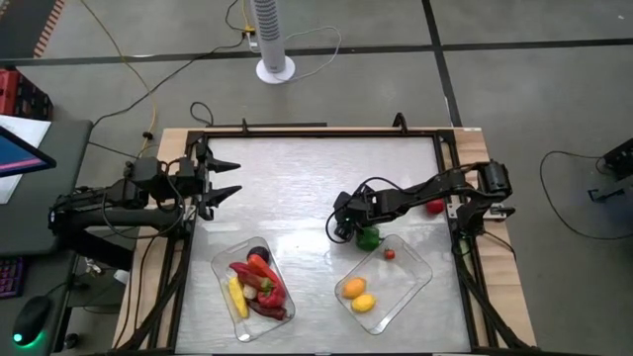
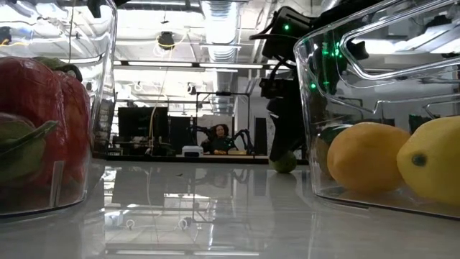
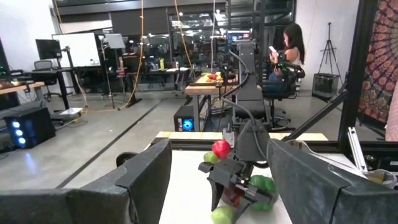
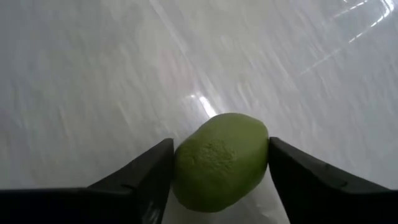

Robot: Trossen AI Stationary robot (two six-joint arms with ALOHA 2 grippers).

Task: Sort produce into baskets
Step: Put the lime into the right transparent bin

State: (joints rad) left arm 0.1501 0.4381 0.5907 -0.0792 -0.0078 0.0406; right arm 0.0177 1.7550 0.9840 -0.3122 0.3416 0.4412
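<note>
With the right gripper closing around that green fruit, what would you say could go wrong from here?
1. The round green fruit sits between the right gripper's fingers on a slick table; an off-centre squeeze could squirt it away.
2. The grasp is right beside the right-hand basket's rim, with a green pepper close by; the lift might bump either.

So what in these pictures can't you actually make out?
- High view: the green fruit at the right gripper is hidden beneath the gripper itself.
- High view: the produce heaped in the left basket overlaps, so the pieces cannot be counted; the small red piece in the right basket is too small to name.
- Low view: both baskets are cut off by the edges.
- Right wrist view: whether the jaws press the fruit or only flank it.
</note>
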